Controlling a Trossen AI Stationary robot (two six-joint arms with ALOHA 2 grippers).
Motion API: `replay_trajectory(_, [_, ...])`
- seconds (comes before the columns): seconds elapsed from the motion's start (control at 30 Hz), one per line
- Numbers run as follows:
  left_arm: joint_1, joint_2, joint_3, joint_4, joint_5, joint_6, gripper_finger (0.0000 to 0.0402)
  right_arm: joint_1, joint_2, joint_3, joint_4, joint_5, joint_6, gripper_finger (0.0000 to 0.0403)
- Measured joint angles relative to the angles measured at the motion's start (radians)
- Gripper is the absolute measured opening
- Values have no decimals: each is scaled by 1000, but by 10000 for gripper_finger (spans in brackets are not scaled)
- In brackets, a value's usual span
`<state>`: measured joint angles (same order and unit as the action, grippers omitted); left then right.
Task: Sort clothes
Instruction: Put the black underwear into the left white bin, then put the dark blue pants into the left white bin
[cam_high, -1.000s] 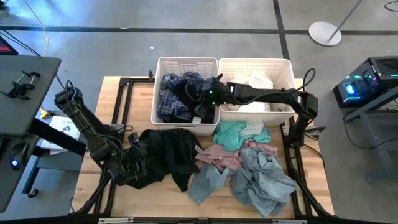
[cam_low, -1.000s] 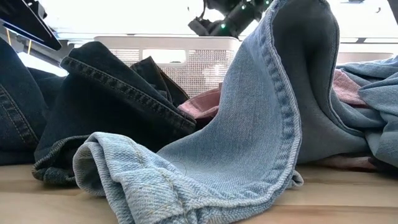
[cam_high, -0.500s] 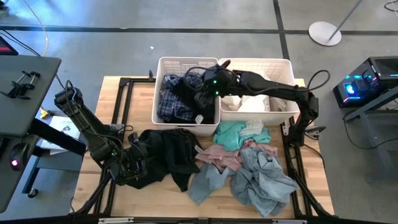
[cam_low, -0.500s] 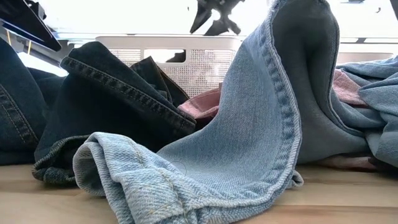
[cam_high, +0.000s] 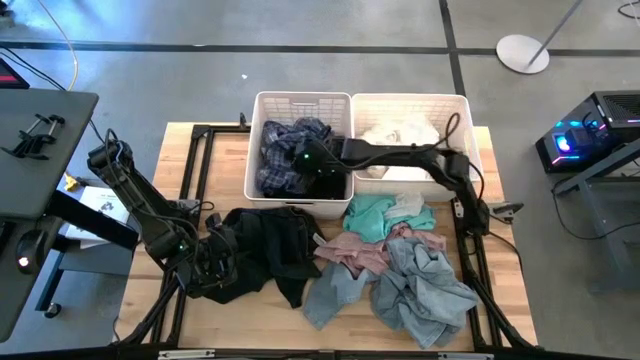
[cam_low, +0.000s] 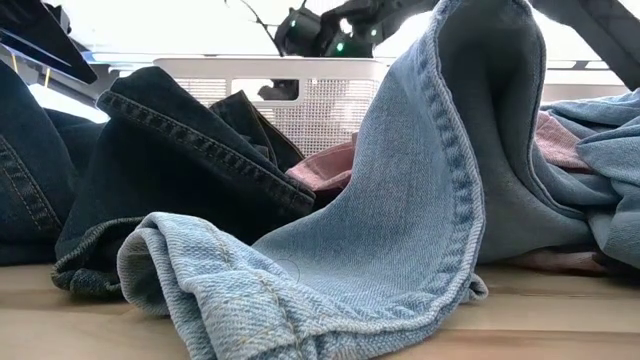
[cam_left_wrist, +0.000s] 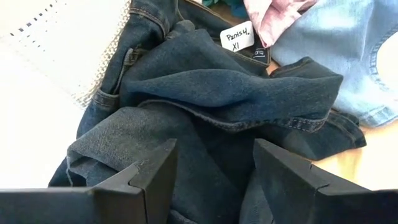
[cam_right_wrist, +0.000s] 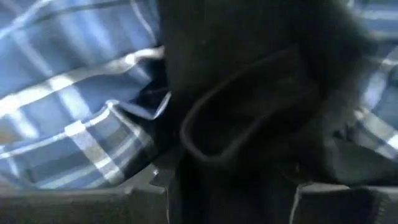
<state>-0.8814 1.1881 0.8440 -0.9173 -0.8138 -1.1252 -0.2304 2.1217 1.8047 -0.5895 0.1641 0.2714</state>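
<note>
My right gripper (cam_high: 308, 160) reaches across from the right and is low in the left white basket (cam_high: 262, 110), over a navy plaid garment (cam_right_wrist: 74, 93) and a black garment (cam_right_wrist: 249, 93). Its fingers stand partly open with the black cloth between them. My left gripper (cam_high: 210, 262) is open at the table's left, just over a heap of dark jeans (cam_left_wrist: 217, 81). I cannot tell whether it touches them. Teal (cam_high: 370, 212), pink (cam_high: 350, 250) and pale blue denim (cam_high: 415, 285) garments lie on the table. White cloth (cam_high: 400, 135) lies in the right basket (cam_high: 462, 110). My right gripper comes slanting down from the table's right into the left basket. A thick fold of the black garment (cam_right_wrist: 236, 130) lies between its partly open fingers and rests on the plaid garment. I cannot tell whether the fingers touch it.
The two baskets stand side by side at the table's far edge and share a middle wall (cam_high: 351, 140). The dark jeans carry a white label (cam_left_wrist: 237, 37). In the low view, pale denim (cam_low: 420, 230) rises close in front. A black frame (cam_high: 200, 135) runs round the table.
My right gripper was over the baskets' shared wall with black cloth hanging below it. It then went toward the table's left and down into the left basket. The black garment now lies in that basket by its near right corner.
</note>
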Motion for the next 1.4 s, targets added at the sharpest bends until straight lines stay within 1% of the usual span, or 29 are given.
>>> replay_trajectory(0.13, [0, 2, 0, 3, 2, -8, 203, -23, 35, 12, -11, -51, -4, 142])
replay_trajectory(0.27, [0, 27, 0, 2, -4, -7, 192, -33, 20, 11, -19, -135, -11, 142])
replay_trajectory(0.5, [-1, 64, 0, -1, 36, -15, 165, -32, -91, 8, -16, -275, 17, 142])
replay_trajectory(0.63, [-3, 65, 0, -2, 42, -24, 150, -33, -173, 8, -26, -331, 17, 145])
replay_trajectory(0.7, [-3, 65, 0, 1, 66, -24, 145, -33, -219, 8, -27, -351, 24, 154])
replay_trajectory(0.8, [-2, 65, 0, 5, 86, -19, 141, -28, -284, 8, -31, -372, 24, 180])
replay_trajectory(0.87, [-1, 65, 0, 6, 61, -9, 142, -17, -323, 8, -36, -393, 25, 202])
replay_trajectory(0.97, [18, 57, 0, 14, 18, -45, 152, 10, -382, 8, -70, -417, 24, 231])
replay_trajectory(1.03, [38, 48, 0, 44, 13, -7, 167, 40, -423, 8, -109, -425, 22, 242])
replay_trajectory(1.07, [47, 42, 0, 63, 13, 39, 177, 61, -442, 8, -135, -417, 18, 245])
replay_trajectory(1.13, [69, 30, 0, 113, 14, 152, 202, 118, -476, 8, -179, -368, 17, 247])
replay_trajectory(1.2, [93, 19, 0, 157, 21, 259, 230, 209, -507, 7, -242, -269, 22, 248])
replay_trajectory(1.27, [122, 8, 4, 173, 54, 332, 261, 325, -529, -5, -303, -128, 44, 248])
replay_trajectory(1.33, [153, 3, 13, 143, 109, 374, 290, 457, -535, -14, -375, 37, 90, 248])
replay_trajectory(1.4, [182, 3, 16, 85, 156, 386, 314, 594, -530, -34, -405, 198, 166, 248])
